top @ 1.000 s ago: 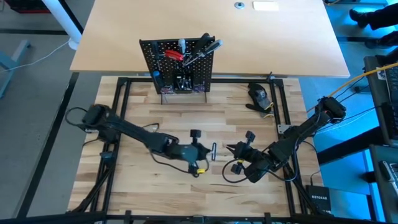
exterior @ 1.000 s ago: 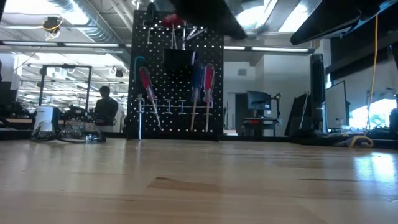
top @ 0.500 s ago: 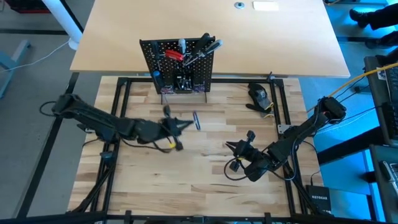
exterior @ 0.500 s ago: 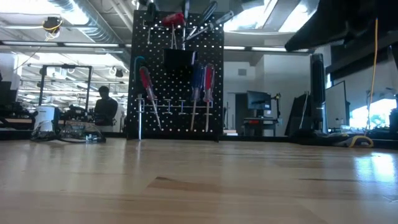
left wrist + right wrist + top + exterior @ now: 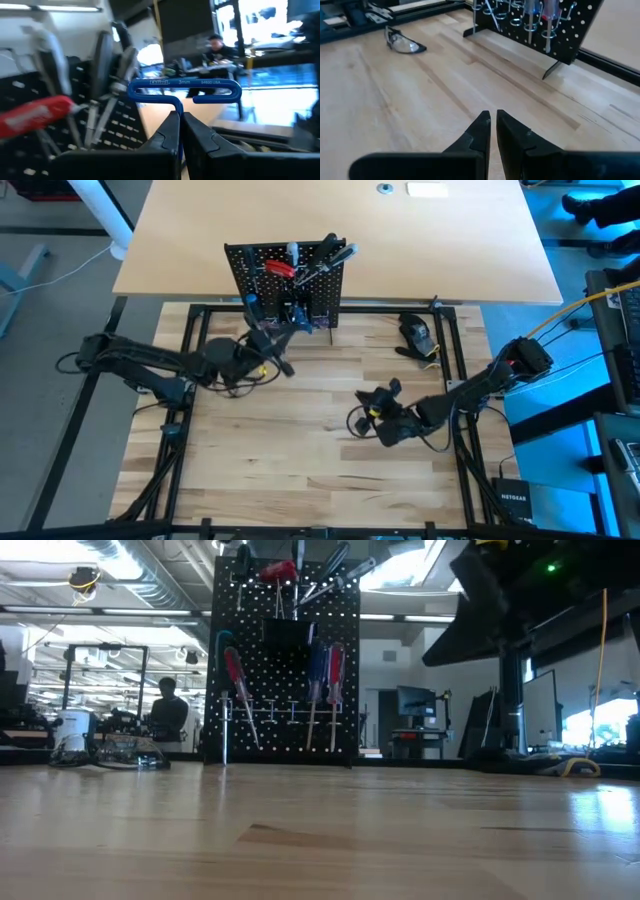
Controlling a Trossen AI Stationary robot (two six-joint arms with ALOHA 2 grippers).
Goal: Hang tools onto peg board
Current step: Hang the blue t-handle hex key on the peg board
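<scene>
The black peg board (image 5: 290, 285) stands upright on thin wire feet at the far middle of the table. It carries screwdrivers with red and blue handles and red-handled pliers, and it also shows in the low view (image 5: 285, 660). My left gripper (image 5: 293, 328) is just in front of the board's lower edge, shut on a blue T-handle hex key (image 5: 185, 90). My right gripper (image 5: 357, 417) hovers over the table right of the middle, shut and empty (image 5: 493, 122), pointing toward the board (image 5: 535, 15). My left gripper pinches the key's straight shaft (image 5: 179, 119) between its two fingers, just below the looped blue cross handle (image 5: 150, 89). The fingers come from the table's left, slanting toward the board. The key sticks out past the fingertips, lifted clear of the table, close to the hung tools (image 5: 100, 75).
A dark rounded lump (image 5: 415, 332) lies at the far right of the table. Safety glasses (image 5: 402, 42) lie on the table near the board. Black frame rails (image 5: 195, 370) run along the table's sides. A person (image 5: 170, 710) sits in the room behind.
My left gripper has gone from the middle of the table toward the far edge and up to the peg board, carrying the blue key lifted clear. My right gripper has shifted a little toward the table's left.
</scene>
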